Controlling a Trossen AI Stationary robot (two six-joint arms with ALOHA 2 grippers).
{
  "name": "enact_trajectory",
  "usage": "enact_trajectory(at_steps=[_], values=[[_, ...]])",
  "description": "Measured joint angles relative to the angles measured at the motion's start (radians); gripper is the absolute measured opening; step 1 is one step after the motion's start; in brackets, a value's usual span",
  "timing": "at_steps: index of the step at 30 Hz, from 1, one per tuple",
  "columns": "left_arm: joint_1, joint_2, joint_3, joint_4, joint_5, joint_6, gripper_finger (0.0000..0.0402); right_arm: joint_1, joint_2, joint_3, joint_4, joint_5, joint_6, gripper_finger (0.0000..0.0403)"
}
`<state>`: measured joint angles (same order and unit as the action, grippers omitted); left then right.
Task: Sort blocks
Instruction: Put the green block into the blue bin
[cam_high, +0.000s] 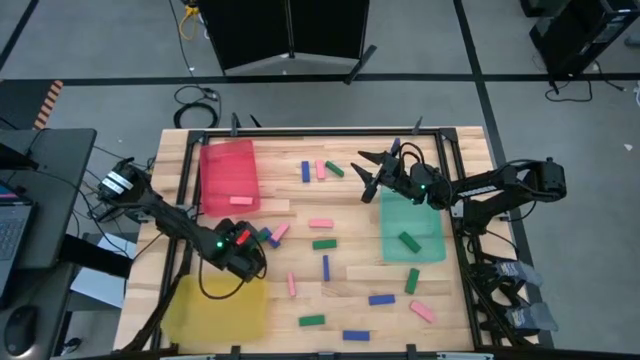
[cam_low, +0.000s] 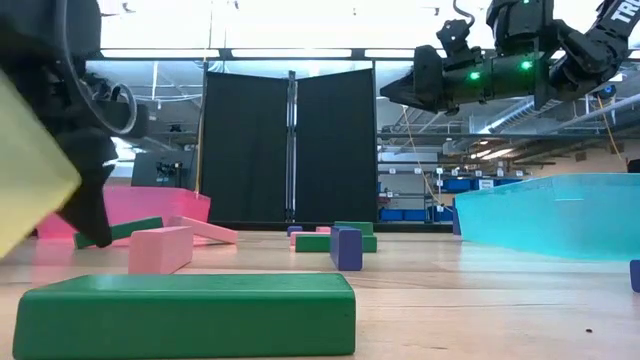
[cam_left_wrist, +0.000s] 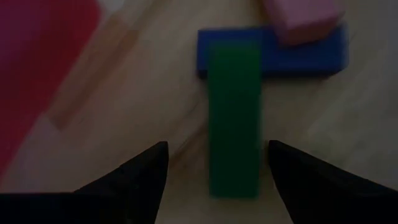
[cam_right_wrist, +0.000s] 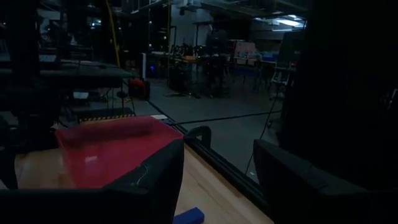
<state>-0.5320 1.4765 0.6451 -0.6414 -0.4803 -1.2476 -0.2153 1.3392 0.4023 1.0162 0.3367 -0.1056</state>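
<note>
Pick-up step: left gripper (cam_left_wrist: 214, 171), fingers apart, straddled a green block (cam_left_wrist: 234, 118) w/ blue block (cam_left_wrist: 305, 56) beyond; next, close. Right gripper (cam_high: 368, 172) hung spread, empty, above table.

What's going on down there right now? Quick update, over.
Left gripper open, low over a green block that lies across a blue block. Right gripper open, raised above the table by the green tray. Nothing held; pink block overlaps the blue.

Overhead camera straight down on wooden slatted table (cam_high: 330, 290), table-level camera looking across at translucent red plastic tray (cam_low: 150, 205), shared with right wrist camera.
</note>
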Motion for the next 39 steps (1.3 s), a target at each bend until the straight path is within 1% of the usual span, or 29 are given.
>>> enact_trajectory(at_steps=[6,11,19,22,39], values=[[0.000,-0.005,-0.042,0.079,0.003,-0.012,0.0282,0.000,0.000,0.000,0.000,0.000,0.007,0.0203],[0.000,-0.005,-0.047,0.093,0.001,-0.013,0.0279,0.000,0.000,0.000,0.000,0.000,0.008,0.0201],[0.000,-0.004,-0.047,0.103,0.006,-0.013,0.0233,0.000,0.000,0.000,0.000,0.001,0.009,0.0199],[0.000,-0.004,-0.047,0.104,0.006,-0.013,0.0224,0.000,0.000,0.000,0.000,0.001,0.009,0.0199],[0.000,-0.003,-0.048,0.112,0.003,-0.012,0.0225,0.000,0.000,0.000,-0.002,0.002,0.024,0.0194]])
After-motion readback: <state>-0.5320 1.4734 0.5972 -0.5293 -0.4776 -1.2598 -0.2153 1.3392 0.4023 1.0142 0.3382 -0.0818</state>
